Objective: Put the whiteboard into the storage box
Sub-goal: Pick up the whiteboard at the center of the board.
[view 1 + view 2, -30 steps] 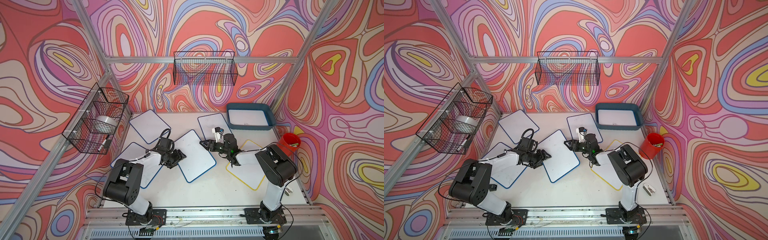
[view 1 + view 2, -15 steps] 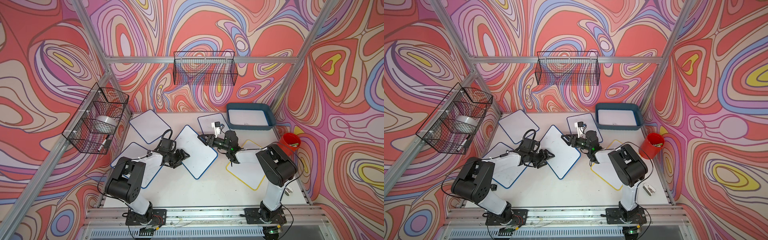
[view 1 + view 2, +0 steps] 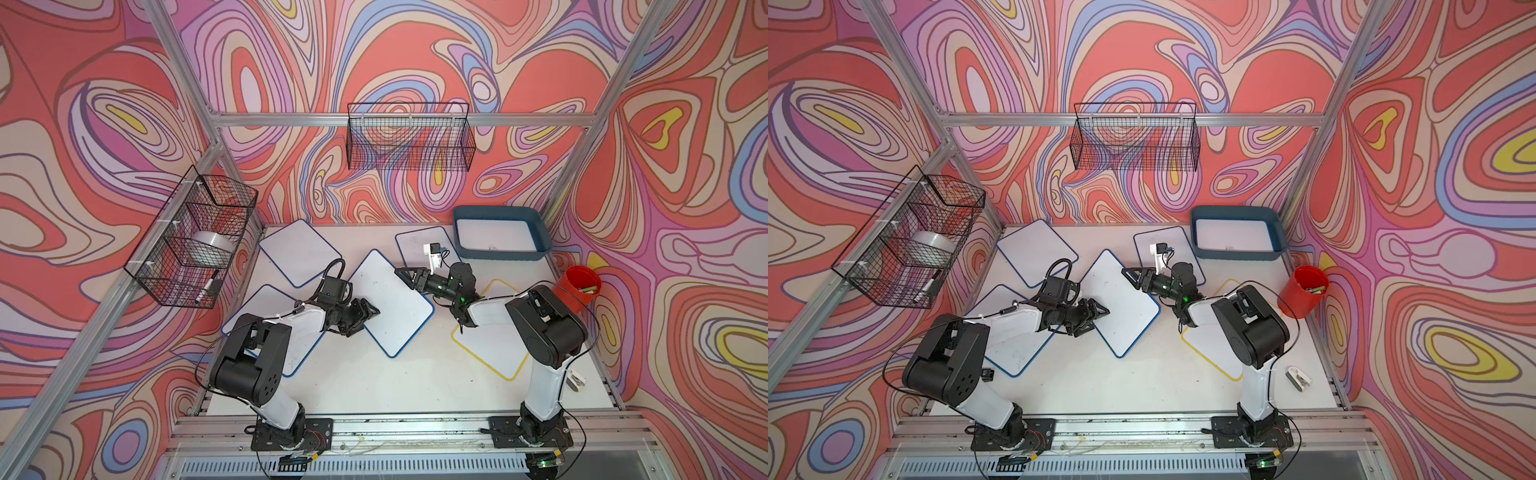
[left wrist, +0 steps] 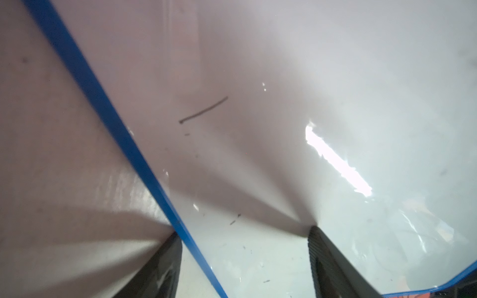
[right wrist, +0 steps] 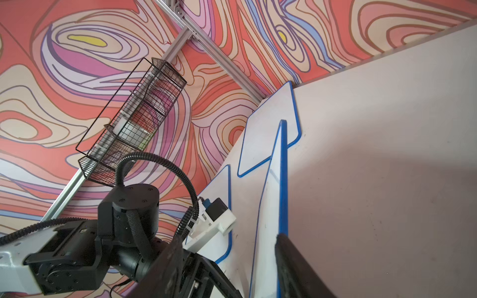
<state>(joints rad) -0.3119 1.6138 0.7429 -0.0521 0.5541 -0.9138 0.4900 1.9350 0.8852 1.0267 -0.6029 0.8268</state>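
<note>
**Blue-edged whiteboard between both claws, outside the storage box**

The whiteboard (image 3: 390, 307) (image 3: 1121, 303) with the blue edge is tilted, its right side raised off the white surface (image 3: 374, 382), well apart from the storage box (image 3: 498, 254) (image 3: 1237, 255). It is to the box's left and nearer the arm bases, turned corner-on to it. The box stands in the far right corner, and its inside shows white.

The left claw (image 3: 368, 318) (image 3: 1098, 318) is at the side of the board farthest from the box. In the left wrist view (image 4: 245, 232) its jaws stand wide apart across the blue rim. One finger tip touches the white face (image 4: 284, 103) and the other is partly hidden behind the rim.

The right claw (image 3: 405, 277) (image 3: 1130, 277) is at the side of the board nearest the box. Its jaws are also apart. In the right wrist view (image 5: 229, 240) the board (image 5: 268, 206) shows almost edge-on between them, close against one finger and clear of the other.

A second blue-edged board (image 3: 424, 249) lies just beside the box's left wall. A red bucket (image 3: 577, 295) stands near the box, on its front right.
</note>
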